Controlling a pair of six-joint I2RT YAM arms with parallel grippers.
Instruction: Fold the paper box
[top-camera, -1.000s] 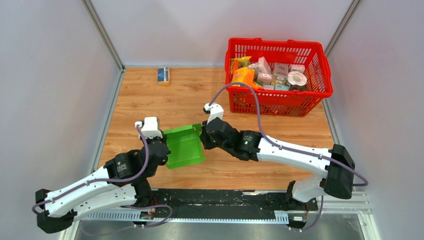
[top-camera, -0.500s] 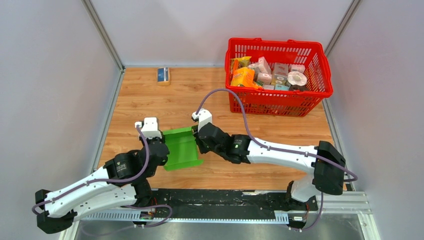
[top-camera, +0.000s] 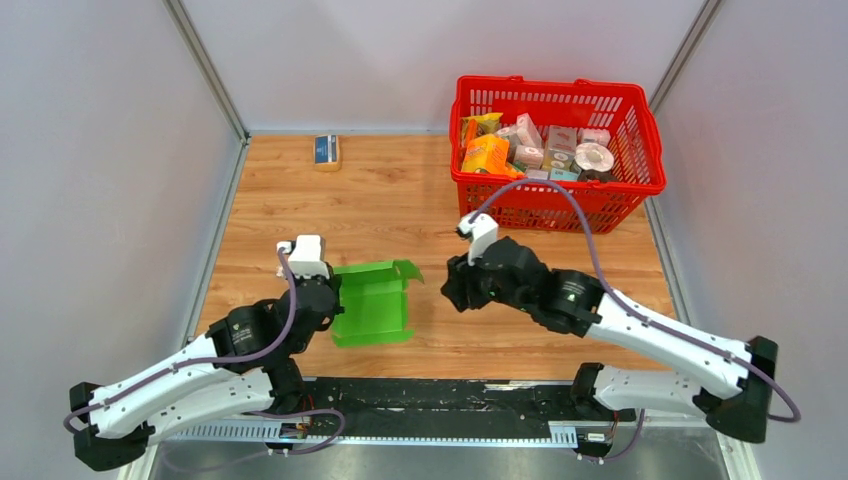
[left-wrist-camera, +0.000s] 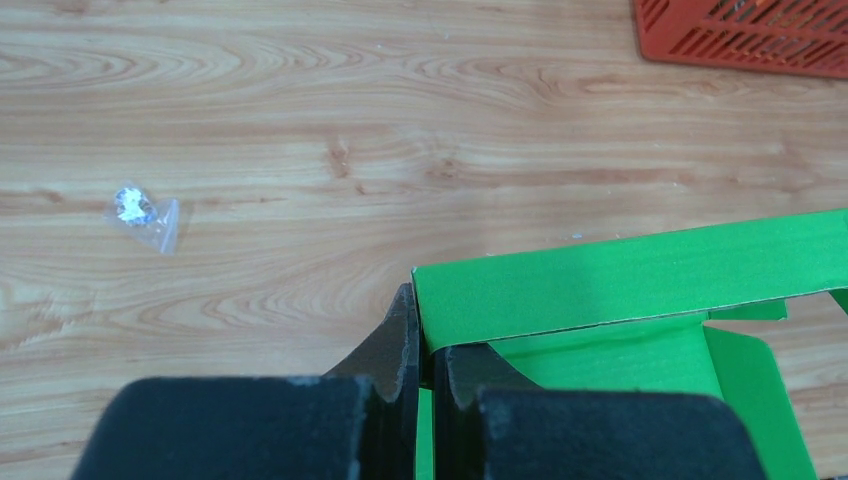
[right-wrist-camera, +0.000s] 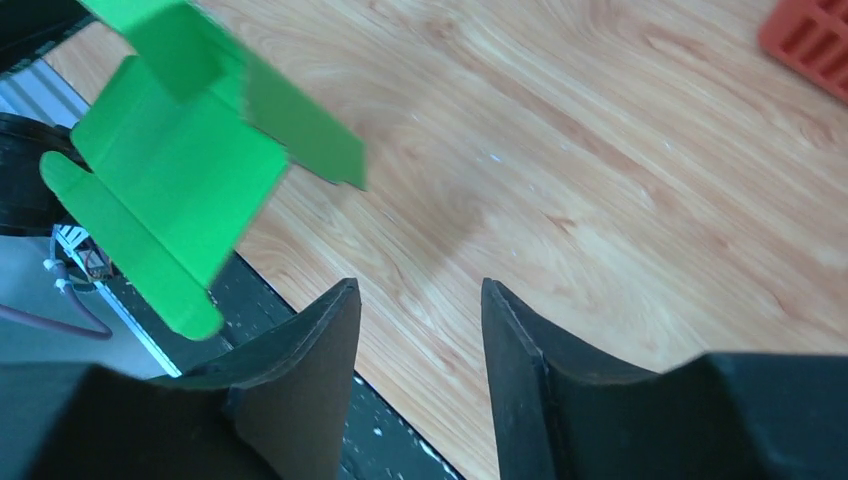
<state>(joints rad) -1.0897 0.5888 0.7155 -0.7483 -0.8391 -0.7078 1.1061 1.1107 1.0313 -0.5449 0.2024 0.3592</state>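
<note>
Paper box (top-camera: 372, 303) is held above the desk (top-camera: 400, 190) at near centre-left, between the two arms, part-formed: base flat, far wall raised, and a small flap sticking out at its far right corner. The left tool (left-wrist-camera: 425, 345) is pinched narrow on the left end of a raised green panel, with the card sandwiched between the fingers (left-wrist-camera: 400, 330). The right tool (right-wrist-camera: 418, 290) is spread wide and holds nothing. It sits to the right of the box, apart from it, with bare wood under the gap. The step in hand looks like folding up the right side and flap. To do it well, the left pinch should hold firm as the anchor so the thin card does not slide or spin. The right tool should come in low from the right, meet the loose panel near its crease and push it upright along the crease line, not mid-panel, as the card would likely buckle there. The red basket (top-camera: 640, 150) at far right and the small blue box (top-camera: 326, 150) at far left are well apart.
</note>
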